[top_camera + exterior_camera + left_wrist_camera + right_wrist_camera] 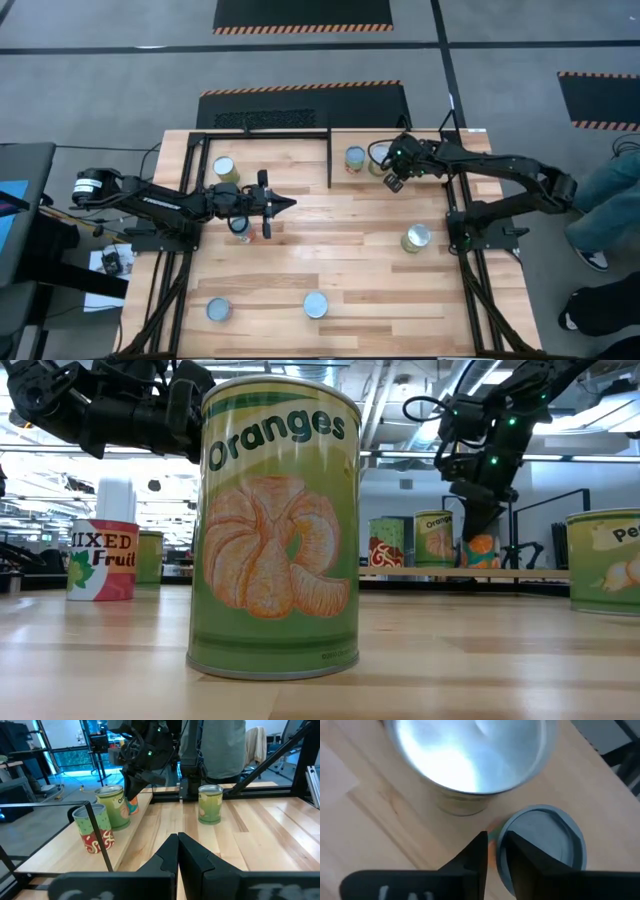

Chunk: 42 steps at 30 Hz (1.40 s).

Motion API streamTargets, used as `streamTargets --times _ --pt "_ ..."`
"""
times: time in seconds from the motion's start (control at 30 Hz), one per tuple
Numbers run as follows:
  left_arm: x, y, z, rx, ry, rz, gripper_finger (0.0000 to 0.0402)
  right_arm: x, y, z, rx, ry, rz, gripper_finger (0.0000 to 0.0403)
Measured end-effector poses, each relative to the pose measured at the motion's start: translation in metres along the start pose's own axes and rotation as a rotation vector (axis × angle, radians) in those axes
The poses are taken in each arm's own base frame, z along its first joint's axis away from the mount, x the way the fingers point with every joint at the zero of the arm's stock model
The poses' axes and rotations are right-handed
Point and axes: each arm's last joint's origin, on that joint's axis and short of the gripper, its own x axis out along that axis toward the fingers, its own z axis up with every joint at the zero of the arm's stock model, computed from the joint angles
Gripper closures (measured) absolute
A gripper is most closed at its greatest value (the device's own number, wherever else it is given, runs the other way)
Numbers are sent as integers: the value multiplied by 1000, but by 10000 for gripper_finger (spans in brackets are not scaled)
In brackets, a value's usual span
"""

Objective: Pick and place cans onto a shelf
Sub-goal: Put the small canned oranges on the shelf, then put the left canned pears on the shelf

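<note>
Shelf (360,178) at table's far edge carries upright cans. Nearest can (275,525) reads "Oranges", upright; another (102,560) reads "MIXED Fruit". Right gripper (392,183) over shelf, fingers nearly closed beside a blue-topped can (540,845), no grip seen. Left gripper (285,204) mid-table, fingers closed, empty.

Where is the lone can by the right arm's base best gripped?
Grip the can by its rim, coming straight down from above. It stands upright, silver top up, with bare table all around it, so the fingers should fit on either side of the rim at one edge.
</note>
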Motion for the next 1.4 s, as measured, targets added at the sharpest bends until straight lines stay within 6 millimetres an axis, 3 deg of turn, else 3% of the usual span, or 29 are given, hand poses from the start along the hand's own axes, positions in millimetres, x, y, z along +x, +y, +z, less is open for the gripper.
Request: streamTargets --times 0.4,0.63,0.87,1.0,1.13,1.3,1.4 --pt "0 0 0 0 0 0 401 -4 2 2 -11 -8 3 281" --pt "0 0 0 0 1 0 401 -11 8 7 -32 -29 14 228" --pt "0 0 0 0 2 0 401 -38 12 13 -86 36 -22 192" --pt "0 0 -1 1 8 -1 401 -68 18 5 -108 84 -4 216" --pt "0 0 -1 1 8 -8 401 -93 30 -16 -130 34 64 278" --pt "0 1 -4 -13 80 0 401 -109 55 -42 -155 -164 204 381" --pt "-1 10 9 -48 178 61 401 -112 73 -54 -186 -293 314 388"
